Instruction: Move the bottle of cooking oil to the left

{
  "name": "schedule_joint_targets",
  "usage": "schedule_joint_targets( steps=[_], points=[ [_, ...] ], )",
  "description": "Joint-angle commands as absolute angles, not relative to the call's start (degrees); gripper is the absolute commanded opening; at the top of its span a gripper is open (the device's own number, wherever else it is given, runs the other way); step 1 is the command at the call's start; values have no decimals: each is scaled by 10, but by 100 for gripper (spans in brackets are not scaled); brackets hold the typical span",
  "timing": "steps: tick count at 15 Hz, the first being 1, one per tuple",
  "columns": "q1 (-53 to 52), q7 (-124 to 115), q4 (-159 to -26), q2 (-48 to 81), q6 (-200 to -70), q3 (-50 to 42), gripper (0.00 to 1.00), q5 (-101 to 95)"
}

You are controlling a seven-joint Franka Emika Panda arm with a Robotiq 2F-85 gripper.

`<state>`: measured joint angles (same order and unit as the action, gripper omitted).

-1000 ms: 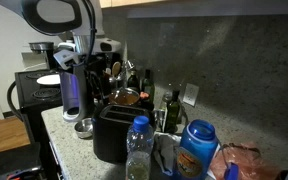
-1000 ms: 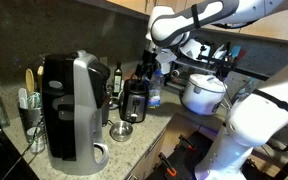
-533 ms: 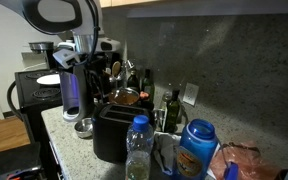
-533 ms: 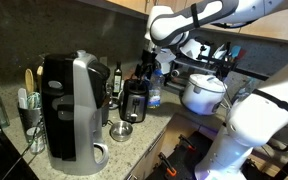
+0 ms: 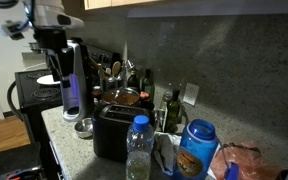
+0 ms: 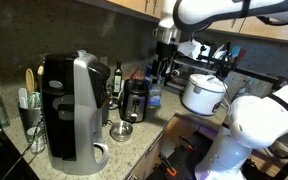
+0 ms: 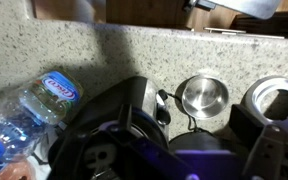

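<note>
Nearest in an exterior view, the bottle of cooking oil (image 5: 137,148) stands upright on the surface (image 5: 72,140). Its blue cap is on and nothing is touching it. A blue-lidded container (image 5: 196,148) stands just beside it on one side. The black toaster (image 5: 111,135) stands close on the other side and a little behind. Beyond the toaster is a small metal cup (image 5: 83,127). Dark green bottles (image 5: 171,108) line the wall, and a tall coffee maker (image 5: 71,85) stands at the far end.

Farthest and highest is the end effector (image 6: 166,55), which hangs well above the toaster and well apart from the bottle. Its fingers are spread wide open. It carries nothing. The wrist view looks down on the bottle, the toaster and the cup from above.

The task looks to be at the approach step, with the grasp not yet made. The next move calls for coming down over the bottle and fitting the fingers into the narrow room between toaster and container. It must then close on the bottle firmly without crushing the soft plastic. The bottle then needs lifting or sliding clear of its neighbours and moving left.
</note>
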<state>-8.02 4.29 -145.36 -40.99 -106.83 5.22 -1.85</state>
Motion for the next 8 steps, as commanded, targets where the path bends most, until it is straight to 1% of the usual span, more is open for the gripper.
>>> schedule_joint_targets(
  steps=[1, 4, 8],
  points=[
    [-69, 27, -1475, -522, -969, 60, 100, -42],
    [-38, 21, -1472, -546, -952, 35, 100, -77],
    [6, 22, -1473, -542, -980, -13, 100, -116]
  ],
)
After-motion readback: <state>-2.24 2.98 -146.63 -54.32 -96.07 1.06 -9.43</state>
